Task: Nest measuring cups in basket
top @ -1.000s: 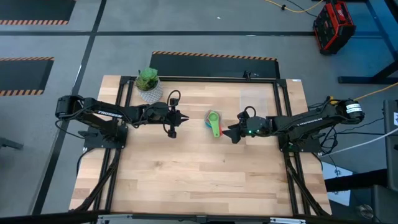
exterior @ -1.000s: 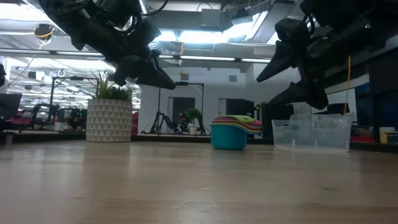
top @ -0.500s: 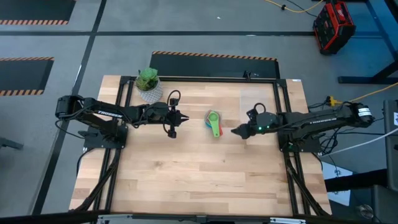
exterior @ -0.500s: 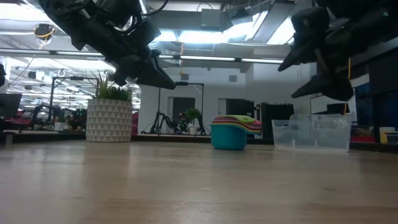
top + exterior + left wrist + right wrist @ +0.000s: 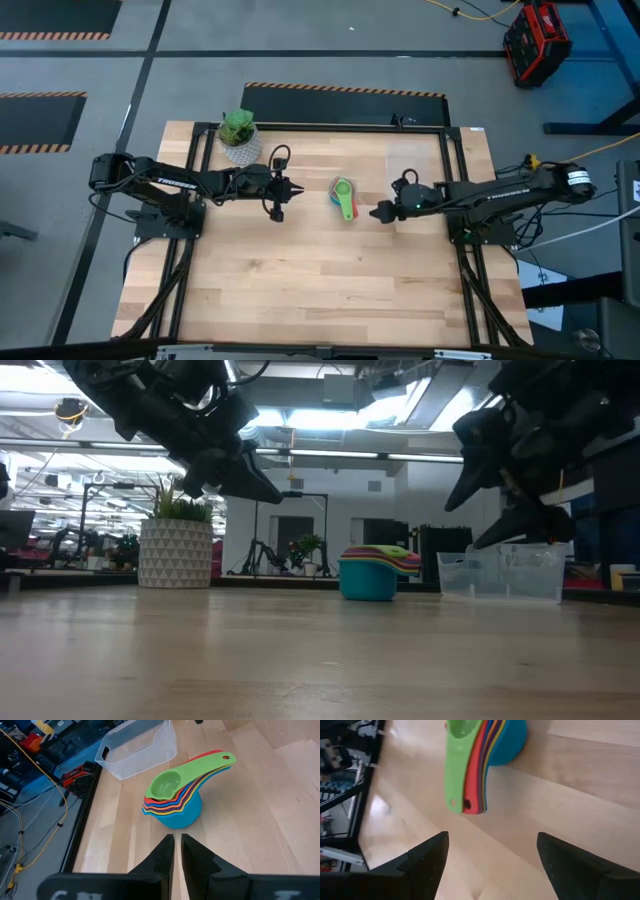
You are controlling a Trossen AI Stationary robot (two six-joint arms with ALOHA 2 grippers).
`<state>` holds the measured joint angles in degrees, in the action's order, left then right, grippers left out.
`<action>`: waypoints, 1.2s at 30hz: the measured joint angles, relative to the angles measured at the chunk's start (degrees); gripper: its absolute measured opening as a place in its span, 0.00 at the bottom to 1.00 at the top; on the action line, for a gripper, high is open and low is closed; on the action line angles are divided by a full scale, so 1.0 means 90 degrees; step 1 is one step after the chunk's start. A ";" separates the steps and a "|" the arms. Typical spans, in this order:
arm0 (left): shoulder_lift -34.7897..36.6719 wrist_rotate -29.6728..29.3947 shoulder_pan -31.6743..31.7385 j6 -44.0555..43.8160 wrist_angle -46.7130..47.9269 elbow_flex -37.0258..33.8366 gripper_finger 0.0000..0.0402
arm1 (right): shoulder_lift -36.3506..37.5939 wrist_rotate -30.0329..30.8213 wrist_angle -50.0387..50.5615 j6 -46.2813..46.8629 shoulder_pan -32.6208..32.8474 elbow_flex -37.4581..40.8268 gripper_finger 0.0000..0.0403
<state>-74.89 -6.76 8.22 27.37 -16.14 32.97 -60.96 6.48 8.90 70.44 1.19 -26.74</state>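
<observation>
The measuring cups (image 5: 344,197) stand nested in one stack near the table's middle. The big blue cup's base is on the wood and the small green cup (image 5: 165,784) is on top. Their handles (image 5: 465,790) fan toward the near edge. The clear basket (image 5: 414,161) stands on the table to the stack's far right. My left gripper (image 5: 282,194) hangs shut above the table, left of the stack. My right gripper (image 5: 378,212) hovers open just right of the handles, with nothing between its fingers.
A green plant in a white patterned pot (image 5: 240,136) stands at the far left corner. A black frame rail (image 5: 448,190) runs along the table's right side, past the basket. Bare wood (image 5: 320,280) stretches across the near half.
My right gripper has drawn back a little toward the table's right edge and rolled about its wrist, staying open above the table. The cups and the basket have not moved.
</observation>
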 joint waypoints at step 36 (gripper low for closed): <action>0.0000 0.0001 0.0001 0.0001 0.0000 0.0000 0.07 | -0.2424 -0.0065 -0.3221 -0.0237 -0.0490 -0.0002 0.76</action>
<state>-74.89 -6.75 8.23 27.38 -16.14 32.97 -82.78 5.89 -20.09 68.30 -3.22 -26.76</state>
